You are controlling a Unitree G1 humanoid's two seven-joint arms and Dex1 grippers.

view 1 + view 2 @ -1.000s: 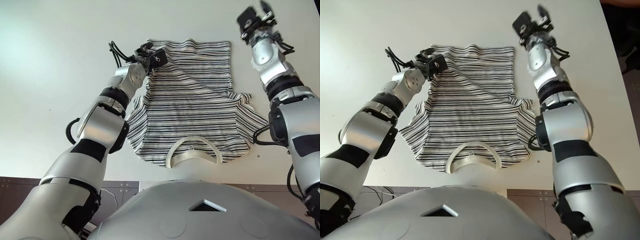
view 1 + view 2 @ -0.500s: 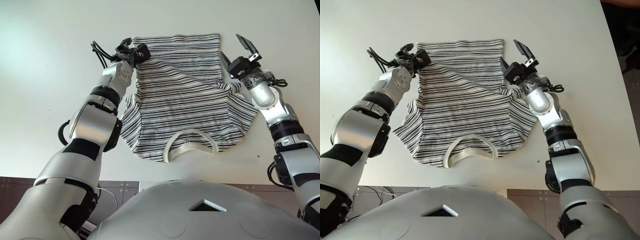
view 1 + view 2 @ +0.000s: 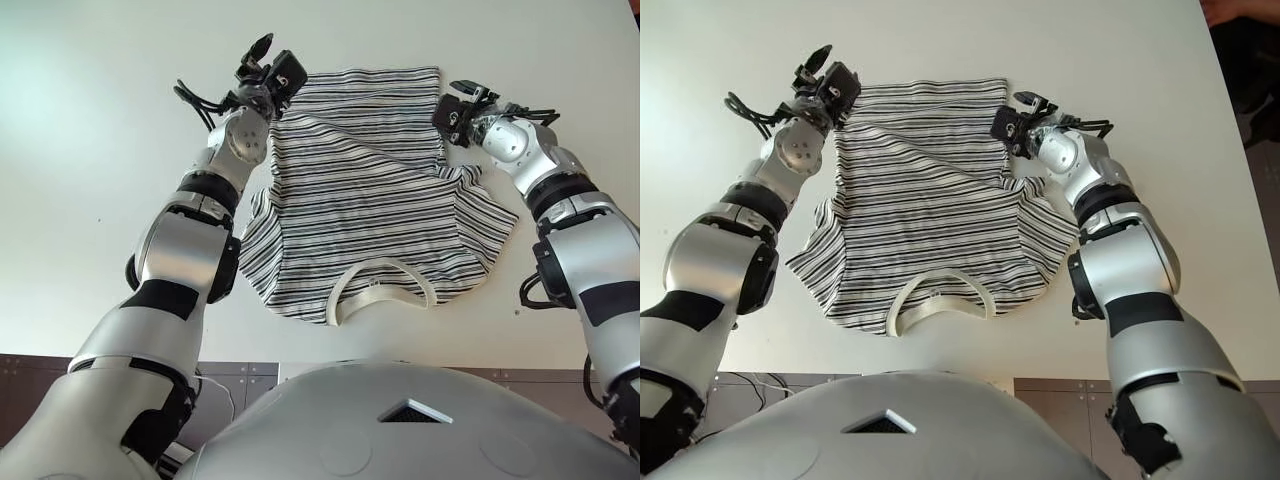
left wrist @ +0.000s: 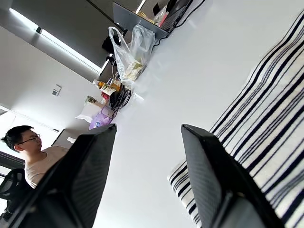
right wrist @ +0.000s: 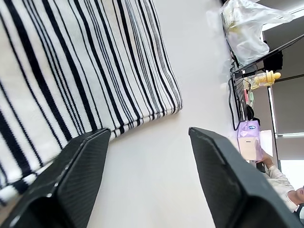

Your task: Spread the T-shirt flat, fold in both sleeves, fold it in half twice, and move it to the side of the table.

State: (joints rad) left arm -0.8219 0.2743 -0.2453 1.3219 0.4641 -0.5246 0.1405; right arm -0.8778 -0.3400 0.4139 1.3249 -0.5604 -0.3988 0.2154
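White table [image 3: 100,150], striped T-shirt [image 3: 370,215] spread flat

The two head views look forward and steeply down from above both arms and share almost the whole scene: the white surface [image 3: 90,150] and the striped T-shirt [image 3: 370,210] spread on it, with the right eye set slightly to one side of the left. The left wrist view sits just behind the left pincer [image 4: 148,130], low and close over the surface, facing out between its two dark fingers [image 4: 85,175] toward the room beyond. The right wrist view sits likewise behind the right pincer [image 5: 148,133], and both wrist views share the T-shirt's far striped edge with the head views.
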